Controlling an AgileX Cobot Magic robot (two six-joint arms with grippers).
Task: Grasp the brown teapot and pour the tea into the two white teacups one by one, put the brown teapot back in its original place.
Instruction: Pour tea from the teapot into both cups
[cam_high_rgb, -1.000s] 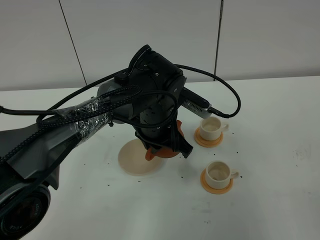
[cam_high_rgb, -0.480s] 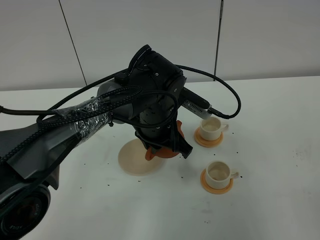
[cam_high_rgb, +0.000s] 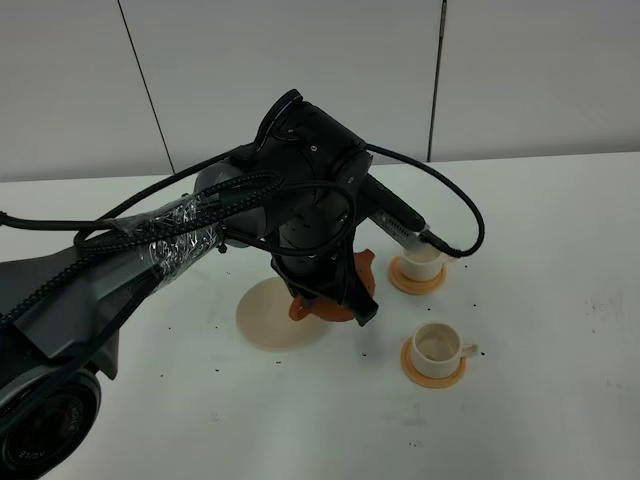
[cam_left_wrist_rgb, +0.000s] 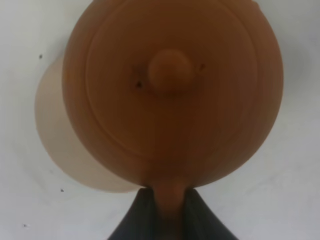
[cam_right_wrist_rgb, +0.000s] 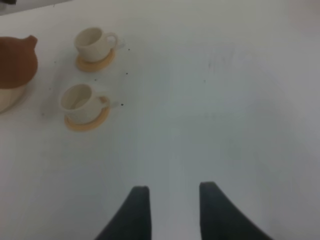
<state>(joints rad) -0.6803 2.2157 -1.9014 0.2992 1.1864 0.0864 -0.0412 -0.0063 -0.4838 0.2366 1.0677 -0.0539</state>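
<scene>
My left gripper is shut on the loop handle of the brown teapot, seen from above with its knobbed lid on. In the exterior view the teapot hangs under the black left arm, at the right edge of the beige trivet, its spout toward the cups. The two white teacups stand on tan coasters to its right: the far one and the near one. No tea shows in either cup. My right gripper is open and empty over bare table, with both cups far ahead of it.
The white table has small dark specks around the cups and the trivet. A black cable loops from the left arm above the far cup. A grey wall stands behind the table.
The left arm has turned the teapot slightly in place, and its spout now shows beside the arm. The cups and the trivet have not moved.
</scene>
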